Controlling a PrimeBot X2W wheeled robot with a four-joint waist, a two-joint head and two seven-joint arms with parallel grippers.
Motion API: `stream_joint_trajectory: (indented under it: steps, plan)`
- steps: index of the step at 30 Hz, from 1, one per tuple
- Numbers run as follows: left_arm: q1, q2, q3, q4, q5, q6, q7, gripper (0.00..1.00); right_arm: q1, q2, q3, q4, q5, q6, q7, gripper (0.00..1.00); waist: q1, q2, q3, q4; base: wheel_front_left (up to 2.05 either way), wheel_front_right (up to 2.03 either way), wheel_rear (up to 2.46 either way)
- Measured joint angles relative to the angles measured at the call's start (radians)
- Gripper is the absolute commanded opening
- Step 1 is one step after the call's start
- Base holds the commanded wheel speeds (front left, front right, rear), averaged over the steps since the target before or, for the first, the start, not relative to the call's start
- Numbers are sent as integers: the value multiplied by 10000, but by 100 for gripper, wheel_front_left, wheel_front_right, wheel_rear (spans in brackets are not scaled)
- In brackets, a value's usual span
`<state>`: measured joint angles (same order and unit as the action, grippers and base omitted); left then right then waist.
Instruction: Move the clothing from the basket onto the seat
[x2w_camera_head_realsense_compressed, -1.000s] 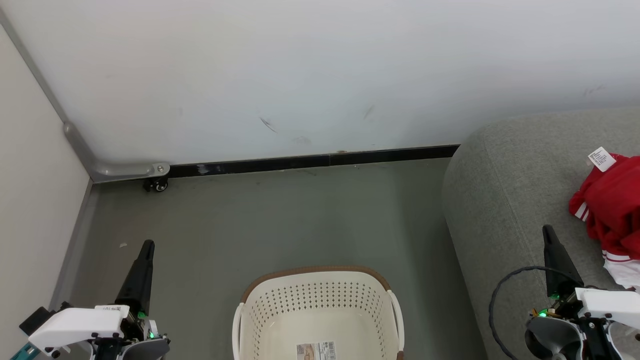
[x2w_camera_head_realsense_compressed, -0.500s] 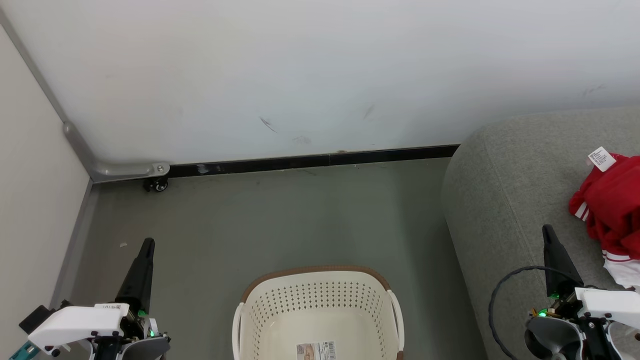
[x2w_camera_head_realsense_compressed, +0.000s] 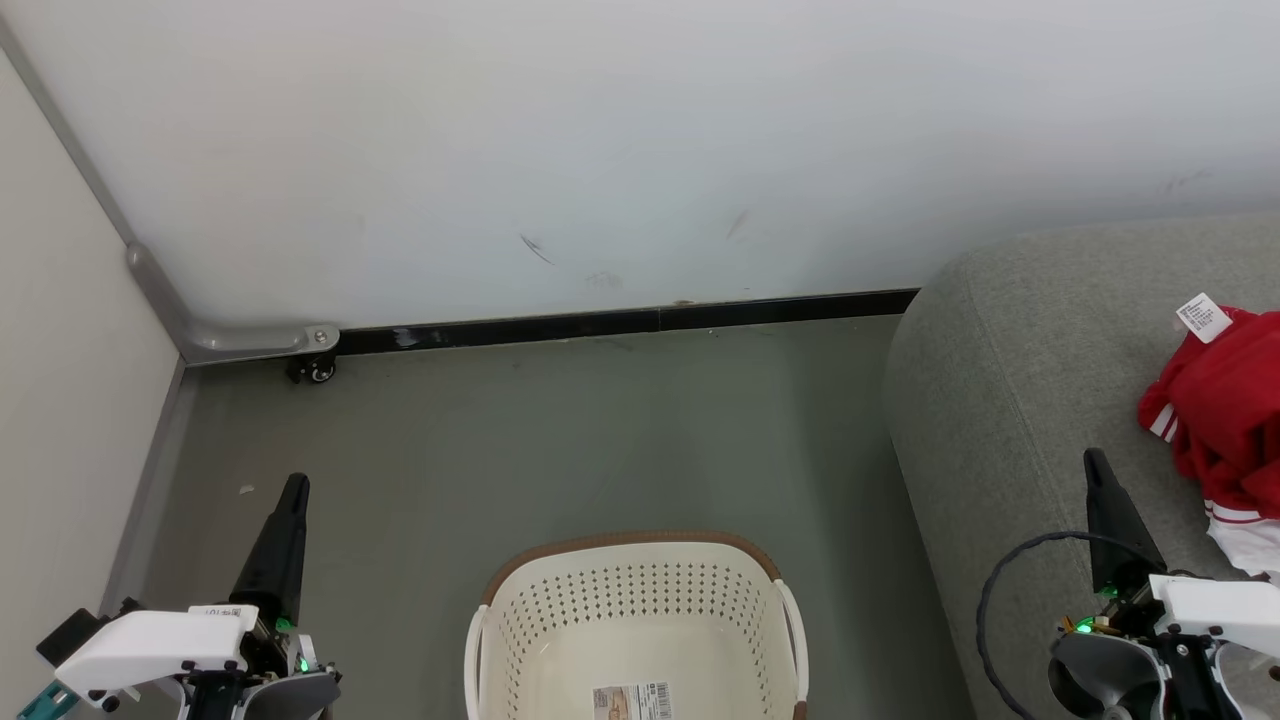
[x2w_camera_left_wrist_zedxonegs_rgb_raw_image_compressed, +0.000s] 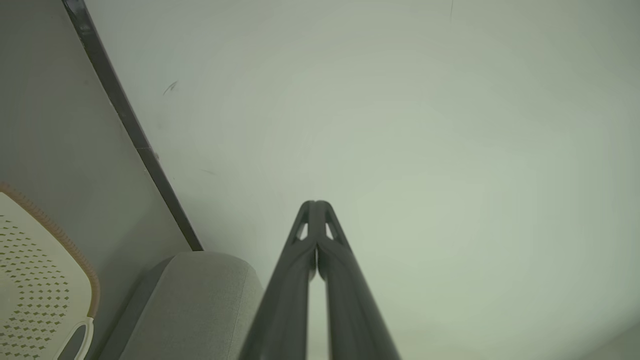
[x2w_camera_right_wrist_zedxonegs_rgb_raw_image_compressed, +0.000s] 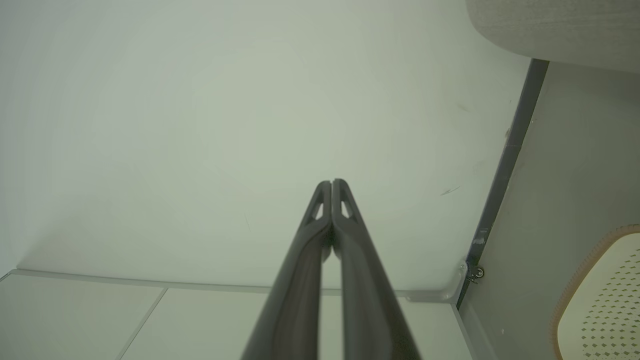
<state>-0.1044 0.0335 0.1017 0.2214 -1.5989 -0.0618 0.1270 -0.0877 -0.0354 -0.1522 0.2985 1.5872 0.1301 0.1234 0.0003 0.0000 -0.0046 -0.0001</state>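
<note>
The clothing (x2w_camera_head_realsense_compressed: 1225, 420) lies in a red heap on the seat (x2w_camera_head_realsense_compressed: 1010, 380) at the right edge of the head view, with white striped trim on it and a white tag (x2w_camera_head_realsense_compressed: 1203, 317) sticking up at its top. How many garments are in the heap cannot be told. The basket (x2w_camera_head_realsense_compressed: 630, 600) stands on the grey floor (x2w_camera_head_realsense_compressed: 600, 440) at the bottom middle, left of the seat and apart from it, and the paper label (x2w_camera_head_realsense_compressed: 632, 702) on its bottom is in plain sight. The left gripper (x2w_camera_head_realsense_compressed: 296, 484) is at the lower left, over the floor, and its dark fingers are pressed together into one point with nothing between them. The right gripper (x2w_camera_head_realsense_compressed: 1092, 458) is at the lower right, over the seat and just beside the clothing without touching it. Its fingers are also pressed together. In the left wrist view, the left gripper (x2w_camera_left_wrist_zedxonegs_rgb_raw_image_compressed: 316, 204) points at the pale wall (x2w_camera_left_wrist_zedxonegs_rgb_raw_image_compressed: 425, 125), its jaws closed on nothing. The rim of the basket (x2w_camera_left_wrist_zedxonegs_rgb_raw_image_compressed: 75, 250) and a rounded corner of the seat (x2w_camera_left_wrist_zedxonegs_rgb_raw_image_compressed: 200, 300) are at the lower left. In the right wrist view, the right gripper (x2w_camera_right_wrist_zedxonegs_rgb_raw_image_compressed: 331, 182) also points at the wall, with its fingertips touching and nothing held. A part of the basket (x2w_camera_right_wrist_zedxonegs_rgb_raw_image_compressed: 600, 300) is at the lower right and the seat (x2w_camera_right_wrist_zedxonegs_rgb_raw_image_compressed: 560, 25) is at the top right.
</note>
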Motion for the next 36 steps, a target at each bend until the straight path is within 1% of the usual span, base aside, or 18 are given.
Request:
stream_joint_trajectory:
  steps: [36]
  plan:
    - [16, 0, -65, -230, -2, 63, -44, 0, 1, 0, 27, -15, 75, 0, -15, 0, -1, 0, 7, -2, 0, 0, 0]
